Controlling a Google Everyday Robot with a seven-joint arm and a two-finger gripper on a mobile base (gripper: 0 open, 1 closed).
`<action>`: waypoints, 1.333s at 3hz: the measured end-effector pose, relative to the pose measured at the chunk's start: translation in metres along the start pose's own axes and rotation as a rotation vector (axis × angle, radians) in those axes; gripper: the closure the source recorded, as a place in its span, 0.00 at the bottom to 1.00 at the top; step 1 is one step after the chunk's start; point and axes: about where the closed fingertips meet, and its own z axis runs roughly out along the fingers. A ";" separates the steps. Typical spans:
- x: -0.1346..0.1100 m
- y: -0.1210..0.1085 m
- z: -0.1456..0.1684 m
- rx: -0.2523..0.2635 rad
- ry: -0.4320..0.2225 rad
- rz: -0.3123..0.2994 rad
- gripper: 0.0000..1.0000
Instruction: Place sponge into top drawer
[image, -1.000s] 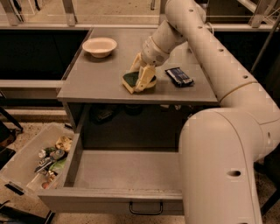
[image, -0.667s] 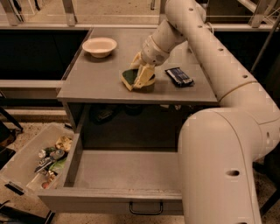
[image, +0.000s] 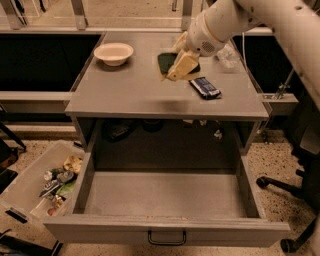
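Observation:
The sponge (image: 169, 61), dark green over pale yellow, is held in my gripper (image: 179, 66), which is shut on it. The gripper holds it above the back middle of the grey tabletop (image: 130, 95), with a soft shadow on the surface below. The arm comes in from the upper right. The top drawer (image: 165, 227) is pulled wide open below the tabletop, toward the camera. Its grey floor is bare, and its dark wire handle (image: 166, 239) shows on the front panel. The sponge is well behind and above the drawer opening.
A white bowl (image: 114, 52) sits at the back left of the tabletop. A dark blue snack wrapper (image: 205, 87) lies right of the gripper. A clear plastic bin (image: 35, 185) of clutter stands on the floor left of the drawer. Chair castors (image: 270, 182) are at the right.
The sponge has been lifted off the tabletop in the gripper and carried up and slightly back. The arm has moved, so the drawer's right side now shows.

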 end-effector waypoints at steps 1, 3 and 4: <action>-0.060 0.028 -0.077 0.174 -0.058 0.096 1.00; -0.091 0.047 -0.105 0.252 -0.073 0.127 1.00; -0.087 0.080 -0.142 0.227 -0.060 0.115 1.00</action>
